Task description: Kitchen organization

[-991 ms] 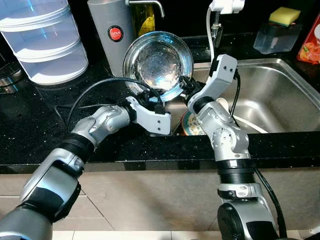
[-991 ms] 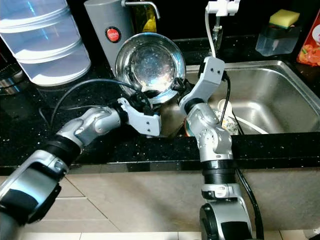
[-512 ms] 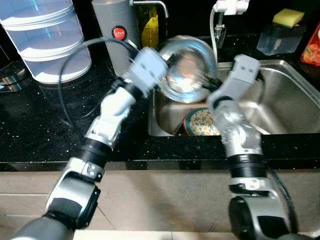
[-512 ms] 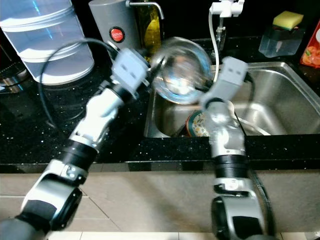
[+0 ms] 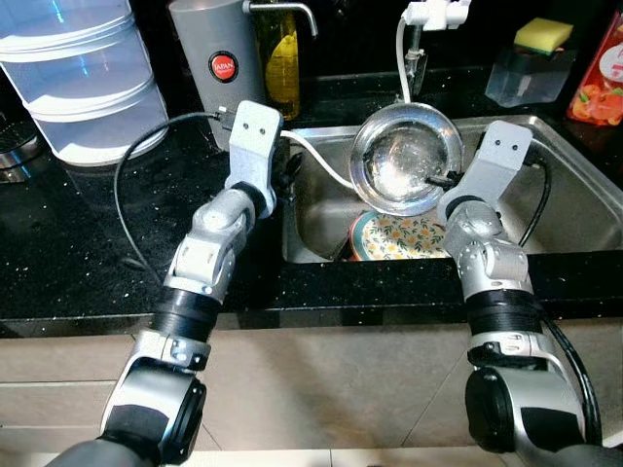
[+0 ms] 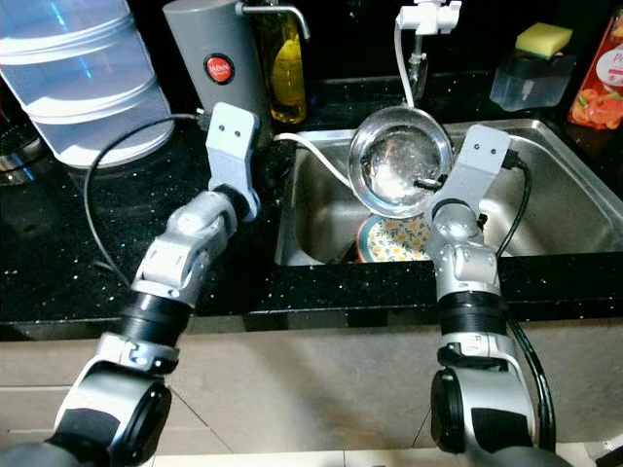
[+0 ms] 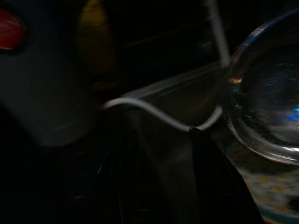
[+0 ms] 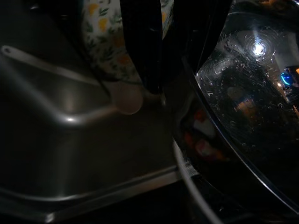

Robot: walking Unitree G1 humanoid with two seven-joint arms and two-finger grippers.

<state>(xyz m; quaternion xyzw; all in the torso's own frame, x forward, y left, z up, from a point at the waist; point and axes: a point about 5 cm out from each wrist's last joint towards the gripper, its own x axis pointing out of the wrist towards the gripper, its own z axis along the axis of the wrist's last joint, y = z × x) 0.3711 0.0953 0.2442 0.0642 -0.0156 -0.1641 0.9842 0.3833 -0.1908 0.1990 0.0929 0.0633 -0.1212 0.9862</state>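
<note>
From the head views, the right gripper (image 5: pixel 440 181) holds a steel bowl (image 5: pixel 406 172) by its rim, fingers clamped on the edge, above the sink (image 5: pixel 574 209). The bowl is tipped up on edge, its hollow facing forward toward the robot and slightly up; being round, it has no real long axis, only the rim plane standing near upright. Just below it a floral plate (image 5: pixel 404 236) lies in the basin. The left gripper (image 5: pixel 284 167) hangs near the sink's left edge by a grey thermos (image 5: pixel 209 58); whether its fingers are apart or together I cannot tell.

In the left wrist view, dark as it is, the bowl's curved side (image 7: pixel 266 107) shows beside a white hose (image 7: pixel 154 112).

In the right wrist view, a black finger (image 8: pixel 142 42) crosses before the plate (image 8: pixel 100 28), and the wet bowl wall (image 8: pixel 243 79) sits close alongside, probably pinched there.

To do this step well, keep the pinch firm on the slick rim, let water drain, and move slowly clear of the faucet (image 5: pixel 428 14).
</note>
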